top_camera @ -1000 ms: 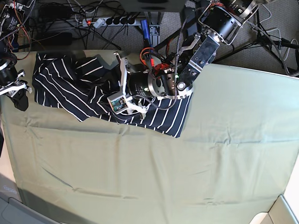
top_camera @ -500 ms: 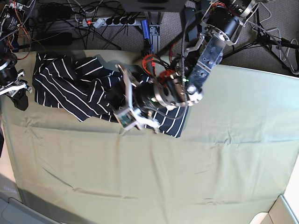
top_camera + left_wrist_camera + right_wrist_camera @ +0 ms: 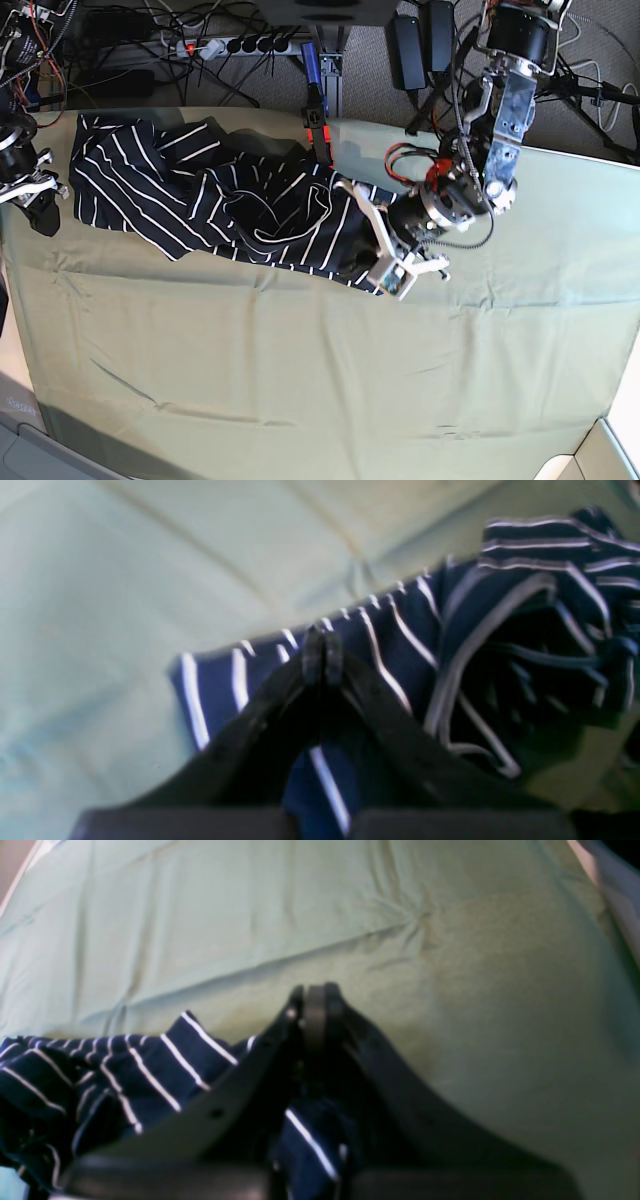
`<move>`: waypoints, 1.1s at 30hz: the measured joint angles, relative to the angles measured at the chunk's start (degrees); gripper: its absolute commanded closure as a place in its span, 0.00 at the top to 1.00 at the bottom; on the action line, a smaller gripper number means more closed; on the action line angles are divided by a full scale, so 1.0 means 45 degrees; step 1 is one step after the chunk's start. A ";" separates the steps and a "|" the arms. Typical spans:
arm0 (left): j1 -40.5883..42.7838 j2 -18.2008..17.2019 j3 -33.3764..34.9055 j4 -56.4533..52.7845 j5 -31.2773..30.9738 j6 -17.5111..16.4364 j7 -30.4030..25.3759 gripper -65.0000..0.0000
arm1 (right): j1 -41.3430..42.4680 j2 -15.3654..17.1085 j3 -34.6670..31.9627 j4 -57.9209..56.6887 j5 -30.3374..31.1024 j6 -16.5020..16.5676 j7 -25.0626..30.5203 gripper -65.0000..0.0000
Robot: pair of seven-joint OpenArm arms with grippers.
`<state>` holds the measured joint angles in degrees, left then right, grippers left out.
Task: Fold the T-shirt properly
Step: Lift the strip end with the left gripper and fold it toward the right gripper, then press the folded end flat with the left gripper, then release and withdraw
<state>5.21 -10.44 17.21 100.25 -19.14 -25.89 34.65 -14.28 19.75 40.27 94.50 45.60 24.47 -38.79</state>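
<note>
**Q:** Left wrist view: how does the left gripper stand?

**A:** Its two dark fingertips meet with no gap, at the hem of the T-shirt. Striped navy cloth shows between the finger arms lower down; whether any fabric is pinched at the tips is blurred and cannot be told. To the right, the cloth bunches into a dark hollow fold.

**Q:** And the right gripper?

**A:** Right wrist view: clenched likewise, the tips pressed together over the table cloth. A corner of the striped shirt lies under and to the left of the fingers; a grasp cannot be told.

**Q:** Where does the garment lie overall?

**A:** Base view: the T-shirt is crumpled along the far edge of the olive-green table cloth, stretched between the right gripper at the picture's left edge and the left gripper near the middle. Cables and a power strip lie on the floor beyond the table.
</note>
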 measured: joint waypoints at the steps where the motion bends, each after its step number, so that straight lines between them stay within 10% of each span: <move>1: 0.0204 0.0000 0.0005 0.0000 0.0010 0.0000 -0.0044 0.00 | 0.0000 -0.0087 0.0000 0.0000 0.0005 0.0000 0.0000 0.00; 16: 0.0787 0.0000 0.0471 -0.0010 0.0010 -0.0015 -0.0233 0.00 | 0.0000 -0.0262 0.0000 0.0000 0.0000 0.0000 -0.0010 0.00; 33: 0.0738 0.1894 0.3424 -0.0010 0.1860 -0.0019 -0.0471 0.00 | 0.0000 -0.0262 0.0000 0.0000 0.0000 0.0000 -0.0005 0.00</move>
<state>8.54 -1.91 32.62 100.20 -10.76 -25.98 32.53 -14.28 18.57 40.27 94.50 45.60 24.47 -38.81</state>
